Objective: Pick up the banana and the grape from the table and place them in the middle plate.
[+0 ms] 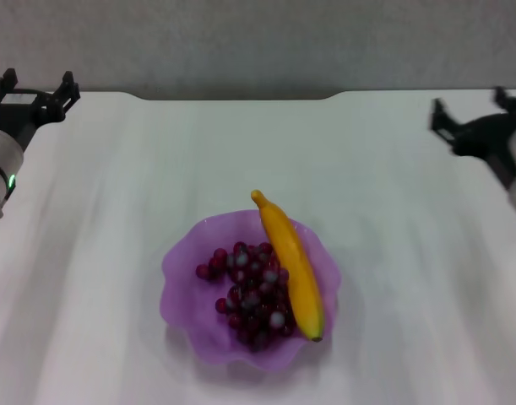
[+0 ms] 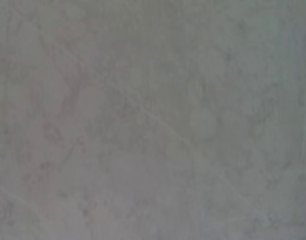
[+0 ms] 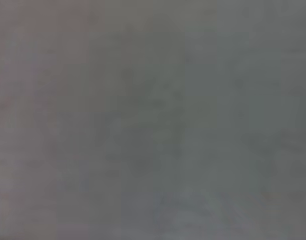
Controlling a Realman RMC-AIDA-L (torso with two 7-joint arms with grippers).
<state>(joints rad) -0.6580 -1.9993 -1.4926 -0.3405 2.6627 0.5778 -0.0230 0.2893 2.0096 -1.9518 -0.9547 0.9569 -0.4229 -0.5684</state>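
In the head view the purple scalloped middle plate (image 1: 186, 291) stands on the white table (image 1: 393, 253), near the front centre. The banana (image 1: 293, 266) lies across the plate's right side, its yellow tip over the far rim and its dark end near the front rim. The grape bunch (image 1: 249, 291) lies inside the plate, left of the banana and touching it. My left gripper (image 1: 38, 84) is at the far left edge of the table, open and empty. My right gripper (image 1: 470, 105) is at the far right, open and empty. Both are far from the plate.
A grey wall runs along the table's far edge. Both wrist views show only a plain grey surface.
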